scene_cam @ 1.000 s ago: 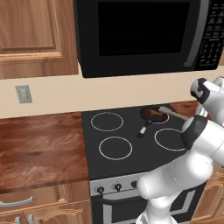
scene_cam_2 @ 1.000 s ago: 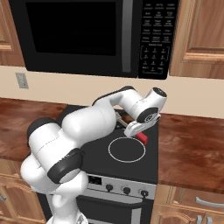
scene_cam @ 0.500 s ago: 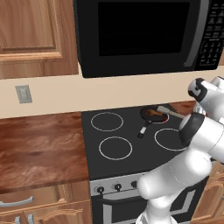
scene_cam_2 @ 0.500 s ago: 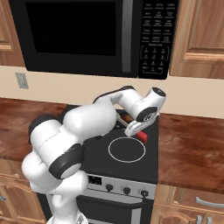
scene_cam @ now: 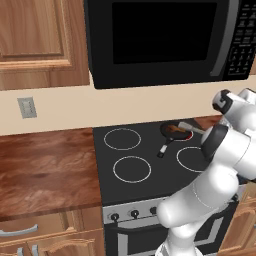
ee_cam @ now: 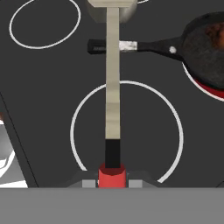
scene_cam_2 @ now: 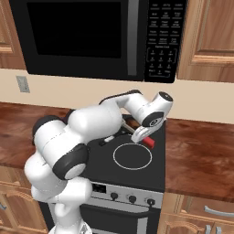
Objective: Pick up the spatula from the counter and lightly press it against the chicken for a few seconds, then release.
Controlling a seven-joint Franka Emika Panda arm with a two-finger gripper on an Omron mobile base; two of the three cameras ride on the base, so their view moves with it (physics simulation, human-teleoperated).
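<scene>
My gripper [ee_cam: 112,182] is shut on the red handle of the spatula [ee_cam: 112,100]. Its beige shaft runs away from me over a front burner, crosses above the pan's handle, and ends in a blade at the top edge of the hand view. The black pan [ee_cam: 205,48] lies to the right of the shaft, with the brown chicken [ee_cam: 215,31] in it. In the left base view the spatula [scene_cam: 193,129] slants by the right rim of the pan [scene_cam: 172,131], apart from the chicken [scene_cam: 176,130]. From the right base, the gripper [scene_cam_2: 144,136] holds the spatula [scene_cam_2: 148,142] low over the stove.
The black stove top [scene_cam: 135,150] has several ringed burners. A microwave [scene_cam: 160,40] hangs close above it. Wooden counters [scene_cam: 45,170] flank the stove on both sides. My own arm [scene_cam_2: 91,123] arches over the stove's right half.
The hand with the spatula has crept slightly toward the pan. The pan and chicken have not moved.
</scene>
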